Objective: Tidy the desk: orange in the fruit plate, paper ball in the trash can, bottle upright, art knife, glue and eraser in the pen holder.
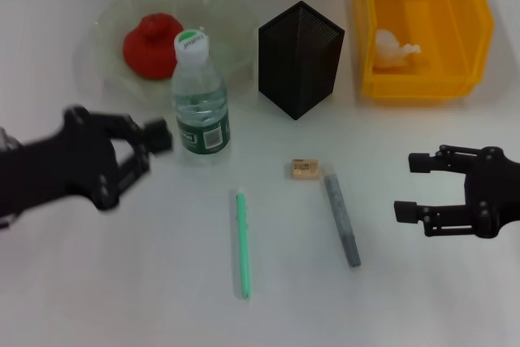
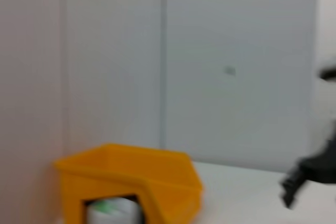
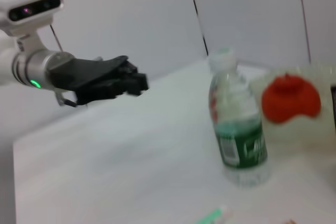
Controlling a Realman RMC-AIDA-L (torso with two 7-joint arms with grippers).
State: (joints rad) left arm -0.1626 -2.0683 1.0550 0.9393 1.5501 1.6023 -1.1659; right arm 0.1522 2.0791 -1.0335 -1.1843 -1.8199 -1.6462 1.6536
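The orange (image 1: 151, 45) lies in the fruit plate (image 1: 226, 14), the bottle (image 1: 200, 99) standing before it.

Even, bright overhead light, no hard glare on the white counter (image 1: 122, 298). Soft short shadows under the bottle (image 1: 200, 103) and pen holder (image 1: 301, 58). Head view mostly sharp, but the left pincer (image 1: 150, 145) smears with motion blur. Both wrist views are soft all over; the trash can (image 2: 131, 184) has fuzzy edges.
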